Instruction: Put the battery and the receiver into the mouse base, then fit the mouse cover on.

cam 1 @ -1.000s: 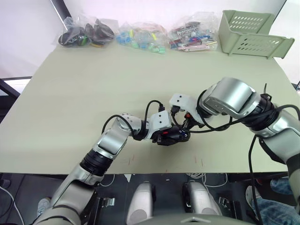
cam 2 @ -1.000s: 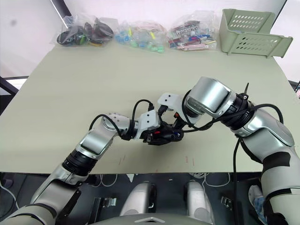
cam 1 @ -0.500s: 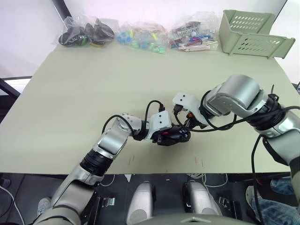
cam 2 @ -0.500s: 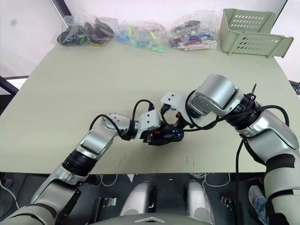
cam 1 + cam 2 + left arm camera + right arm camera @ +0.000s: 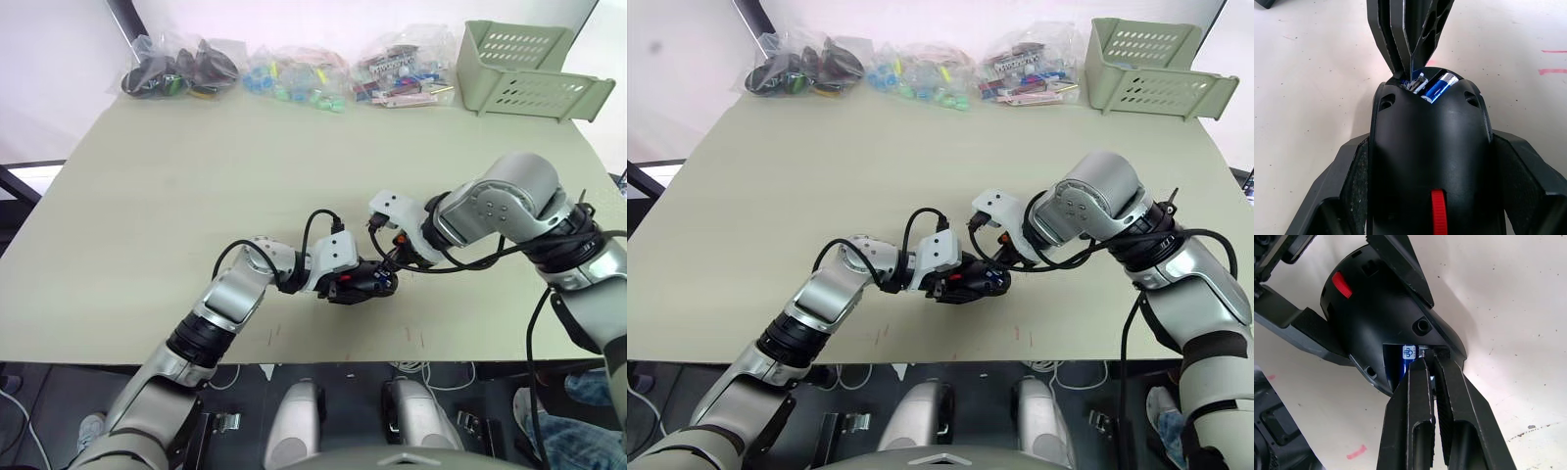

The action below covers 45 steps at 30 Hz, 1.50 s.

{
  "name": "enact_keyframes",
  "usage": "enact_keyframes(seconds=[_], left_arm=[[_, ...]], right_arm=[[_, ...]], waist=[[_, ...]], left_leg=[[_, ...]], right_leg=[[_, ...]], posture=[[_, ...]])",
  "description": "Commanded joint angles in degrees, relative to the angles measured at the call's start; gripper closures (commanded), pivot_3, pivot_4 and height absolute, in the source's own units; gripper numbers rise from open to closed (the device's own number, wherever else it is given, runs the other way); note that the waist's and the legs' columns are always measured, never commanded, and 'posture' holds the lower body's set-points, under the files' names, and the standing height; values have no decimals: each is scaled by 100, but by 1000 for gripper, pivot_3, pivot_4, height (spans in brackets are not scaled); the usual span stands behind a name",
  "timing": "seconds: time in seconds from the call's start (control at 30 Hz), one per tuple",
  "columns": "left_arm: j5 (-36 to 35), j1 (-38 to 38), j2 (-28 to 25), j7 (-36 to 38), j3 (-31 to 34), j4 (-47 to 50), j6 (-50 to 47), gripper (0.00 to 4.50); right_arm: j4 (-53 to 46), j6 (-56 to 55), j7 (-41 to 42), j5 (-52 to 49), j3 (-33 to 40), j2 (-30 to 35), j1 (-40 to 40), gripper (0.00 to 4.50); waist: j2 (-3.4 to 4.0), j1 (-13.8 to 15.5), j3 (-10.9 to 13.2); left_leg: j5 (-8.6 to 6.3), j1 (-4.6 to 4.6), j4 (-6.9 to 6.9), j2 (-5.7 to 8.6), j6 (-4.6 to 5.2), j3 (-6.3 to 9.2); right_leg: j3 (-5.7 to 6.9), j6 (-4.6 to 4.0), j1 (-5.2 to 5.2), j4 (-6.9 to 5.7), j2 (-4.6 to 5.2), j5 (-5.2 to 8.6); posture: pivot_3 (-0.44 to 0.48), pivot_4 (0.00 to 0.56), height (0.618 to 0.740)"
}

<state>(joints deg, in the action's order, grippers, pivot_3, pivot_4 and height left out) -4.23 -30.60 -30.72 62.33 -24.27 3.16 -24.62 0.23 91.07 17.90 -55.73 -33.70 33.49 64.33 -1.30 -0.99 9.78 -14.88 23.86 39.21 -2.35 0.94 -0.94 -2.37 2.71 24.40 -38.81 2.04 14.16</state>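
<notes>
My left gripper (image 5: 1431, 143) is shut on the mouse base (image 5: 359, 284), a black oval body with a red patch (image 5: 1340, 284), holding it by its sides just above the table's near edge. A blue battery (image 5: 1439, 87) with a silvery end lies in the base's open recess. My right gripper (image 5: 1426, 361) comes from the right, its fingers pressed together with their tips in that recess beside the battery. A tiny silvery piece, the receiver (image 5: 1418, 81), sits at those tips. The mouse cover is out of view.
Three clear bags of small parts (image 5: 181, 70) (image 5: 294, 78) (image 5: 402, 73) line the table's far edge. A pale green basket (image 5: 529, 69) stands at the far right corner. Cables loop around both wrists near the base.
My right arm's elbow has swung out to the right while its fingertips stay at the mouse base. The left arm and the base have not moved.
</notes>
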Motion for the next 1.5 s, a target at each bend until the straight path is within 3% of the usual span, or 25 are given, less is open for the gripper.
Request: enact_keyframes(seconds=[0.03,0.37,0.9,1.5], left_arm=[[60,-19,-104,9,67,-4,8,1493],[65,-37,-111,14,59,-20,16,1493],[60,-48,-119,-2,46,-21,12,1493],[59,-56,-110,-2,43,-43,42,1493]], right_arm=[[124,143,-294,-211,-64,27,-75,4500],[-115,143,-600,-403,-157,213,-126,4500],[-447,143,-251,-126,-546,414,-106,4500],[-409,143,93,293,-394,291,39,4500]], waist=[[0,0,0],[0,-1,1],[0,9,1],[0,8,1]], left_leg=[[0,0,0,0,0,0],[0,0,-2,-1,0,0],[0,4,-8,-1,1,-1],[-1,4,-10,-1,1,-1]], right_leg=[[0,0,0,0,0,0],[0,0,0,1,0,0],[0,0,0,14,1,1],[1,0,0,17,1,1]], posture=[[0,150,740],[0,150,740],[0,150,740],[0,150,740]])
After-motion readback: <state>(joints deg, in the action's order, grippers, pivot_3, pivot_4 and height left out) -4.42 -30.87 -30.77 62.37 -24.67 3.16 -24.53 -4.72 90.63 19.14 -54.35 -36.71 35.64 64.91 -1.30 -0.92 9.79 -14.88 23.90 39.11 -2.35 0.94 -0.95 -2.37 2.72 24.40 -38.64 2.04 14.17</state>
